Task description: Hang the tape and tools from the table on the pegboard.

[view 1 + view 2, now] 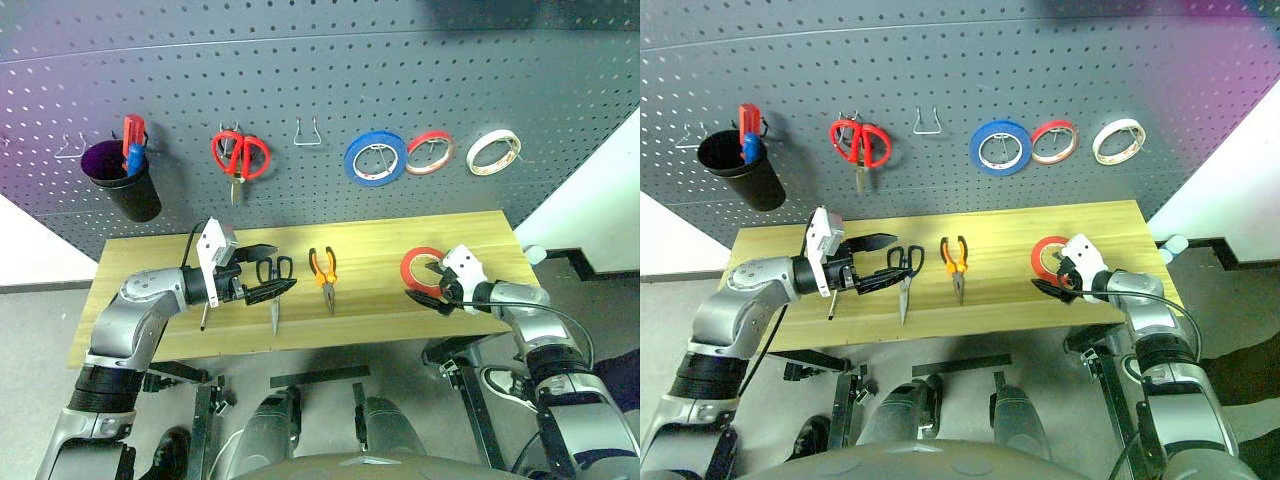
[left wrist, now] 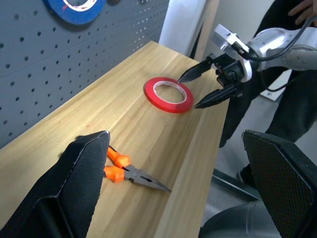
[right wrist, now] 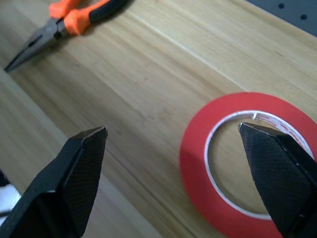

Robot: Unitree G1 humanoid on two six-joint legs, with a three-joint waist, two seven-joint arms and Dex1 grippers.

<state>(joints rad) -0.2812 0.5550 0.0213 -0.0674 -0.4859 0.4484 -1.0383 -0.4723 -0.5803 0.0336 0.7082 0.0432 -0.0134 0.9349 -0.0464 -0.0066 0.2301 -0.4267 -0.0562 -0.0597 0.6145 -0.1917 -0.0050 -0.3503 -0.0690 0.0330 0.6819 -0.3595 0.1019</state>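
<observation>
Right under the right end effector [image 1: 432, 284] the tape [image 1: 422, 269] is lying flat on the tabletop [image 1: 375, 300], with one black finger over the ring's hollow centre and the other out past its rim toward the tabletop's front edge, so the fingers are spread wide with nothing gripped; whether a tip is touching the ring can't be told. Over to that end effector's left the pliers [image 1: 323, 272] are found flat on the wood, orange-and-black handles toward the pegboard [image 1: 320, 90] and nose toward the front edge. Just past those, the black-handled scissors [image 1: 275, 285] are seen lying the same way, right beside and partly under the left end effector [image 1: 270, 271], whose fingers are also spread wide apart and hold nothing. Below the left end effector's wrist a slim screwdriver [image 1: 204, 315] can be made out sticking toward the front edge, mostly hidden by the arm. Up behind both end effectors the pegboard already carries red-handled scissors [image 1: 240, 156], a blue roll [image 1: 375, 158], a smaller red-edged roll [image 1: 429, 152], a whitish roll [image 1: 493, 151], a bare wire hook [image 1: 307, 133] and a black cup [image 1: 124, 180] with a red and blue item poking out.
</observation>
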